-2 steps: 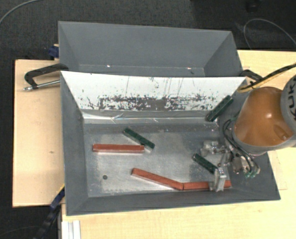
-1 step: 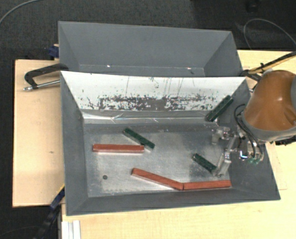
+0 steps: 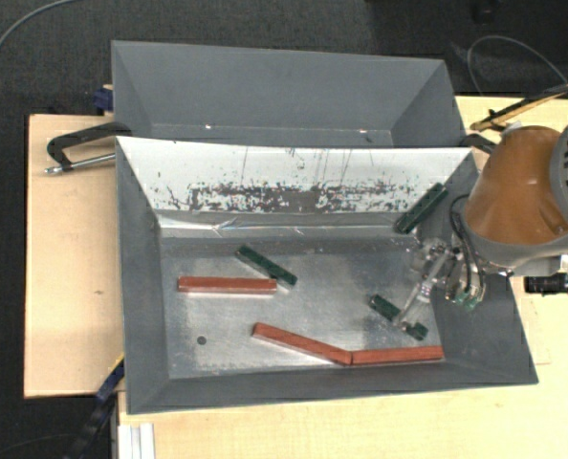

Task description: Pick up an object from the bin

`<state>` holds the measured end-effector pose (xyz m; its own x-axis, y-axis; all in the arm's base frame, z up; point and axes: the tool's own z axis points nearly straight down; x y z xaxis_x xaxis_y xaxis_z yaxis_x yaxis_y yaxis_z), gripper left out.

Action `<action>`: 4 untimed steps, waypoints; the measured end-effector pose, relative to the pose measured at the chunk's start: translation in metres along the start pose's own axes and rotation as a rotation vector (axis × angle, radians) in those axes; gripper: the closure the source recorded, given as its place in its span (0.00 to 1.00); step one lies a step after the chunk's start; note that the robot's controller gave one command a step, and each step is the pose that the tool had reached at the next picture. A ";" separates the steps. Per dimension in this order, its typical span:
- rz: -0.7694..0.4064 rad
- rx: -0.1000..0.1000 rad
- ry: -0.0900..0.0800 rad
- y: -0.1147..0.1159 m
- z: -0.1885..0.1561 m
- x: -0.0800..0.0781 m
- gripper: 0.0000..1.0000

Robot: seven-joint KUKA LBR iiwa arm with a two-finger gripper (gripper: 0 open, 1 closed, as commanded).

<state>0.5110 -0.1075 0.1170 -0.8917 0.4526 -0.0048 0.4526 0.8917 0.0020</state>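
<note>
Green short bar (image 3: 385, 306) lies directly under the pincer (image 3: 407, 317); its state cannot be told.

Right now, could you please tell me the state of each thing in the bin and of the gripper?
Gripper: lowered at the right.
Right dark green bar: flat, partly beneath it.
Central dark green bar: lying flat.
Corner dark green bar: tilted, leaning at the back right.
Left red-brown rectangular bar: lying flat.
Middle red-brown rectangular bar: flat, slanted.
Right red-brown rectangular bar: flat, end meeting the middle one.
</note>
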 end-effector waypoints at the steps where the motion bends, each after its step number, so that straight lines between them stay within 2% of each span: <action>1: 0.065 0.002 0.009 0.012 0.049 0.027 0.00; 2: 0.275 0.001 -0.001 -0.014 0.046 -0.010 0.00; 3: 0.273 0.001 0.001 -0.013 0.046 -0.010 1.00; 4: 0.272 -0.001 -0.003 -0.012 0.002 -0.011 1.00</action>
<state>0.5158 -0.1232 0.1146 -0.7375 0.6754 -0.0065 0.6754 0.7375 0.0043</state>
